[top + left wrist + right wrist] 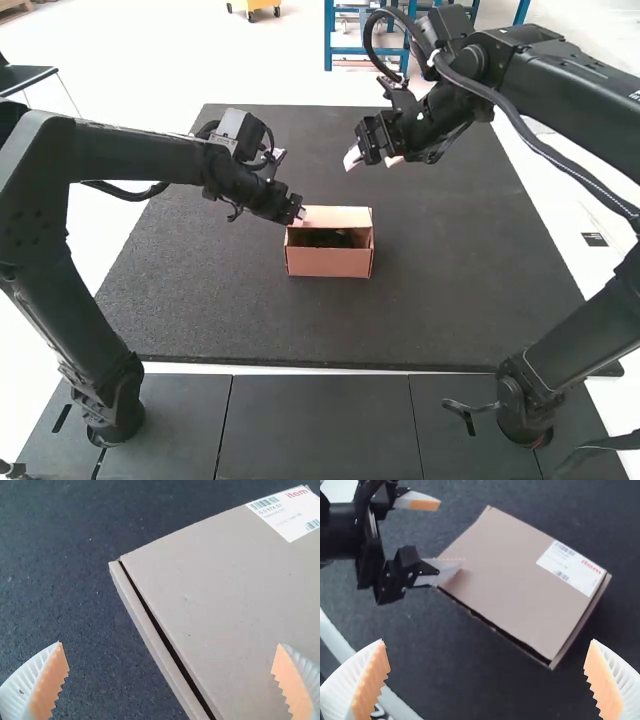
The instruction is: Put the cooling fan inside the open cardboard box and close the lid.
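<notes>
The brown cardboard box (329,252) stands in the middle of the black mat. Its lid (337,216) is tilted partway down, and a dark gap under it shows the fan (330,238) inside. The lid (225,610) carries a white label (571,568). My left gripper (297,211) is open at the lid's front left corner. One of its fingers (442,570) touches that corner and the other is held off it. My right gripper (352,158) hangs open above and behind the box, holding nothing.
The black mat (450,280) covers most of the table, with free room on every side of the box. Dark base plates (320,430) lie along the front edge between the two arm bases.
</notes>
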`<act>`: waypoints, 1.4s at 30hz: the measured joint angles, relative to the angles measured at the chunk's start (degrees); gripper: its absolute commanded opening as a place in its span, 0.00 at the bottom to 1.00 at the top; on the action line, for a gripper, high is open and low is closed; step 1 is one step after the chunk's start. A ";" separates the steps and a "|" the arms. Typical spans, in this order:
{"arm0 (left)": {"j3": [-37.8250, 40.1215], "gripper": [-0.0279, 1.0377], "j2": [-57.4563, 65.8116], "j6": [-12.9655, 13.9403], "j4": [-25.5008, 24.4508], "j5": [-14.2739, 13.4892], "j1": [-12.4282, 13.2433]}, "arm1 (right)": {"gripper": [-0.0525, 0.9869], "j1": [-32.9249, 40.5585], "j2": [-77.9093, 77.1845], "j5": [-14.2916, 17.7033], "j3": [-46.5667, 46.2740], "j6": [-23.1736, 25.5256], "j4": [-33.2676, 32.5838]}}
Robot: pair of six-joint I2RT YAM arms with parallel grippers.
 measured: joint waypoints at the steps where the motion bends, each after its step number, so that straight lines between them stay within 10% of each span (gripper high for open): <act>1: -0.37 0.93 0.28 0.00 0.26 0.07 0.00 | 0.90 0.00 0.00 0.00 0.00 0.00 -0.02; 28: -3.34 0.93 1.25 -1.92 7.10 0.68 0.00 | 0.91 0.00 0.00 0.02 -0.09 0.48 2.56; 42: -16.81 0.93 -21.53 -7.28 21.55 -3.39 2.69 | 0.92 -1.73 -10.82 4.35 -16.79 4.55 27.06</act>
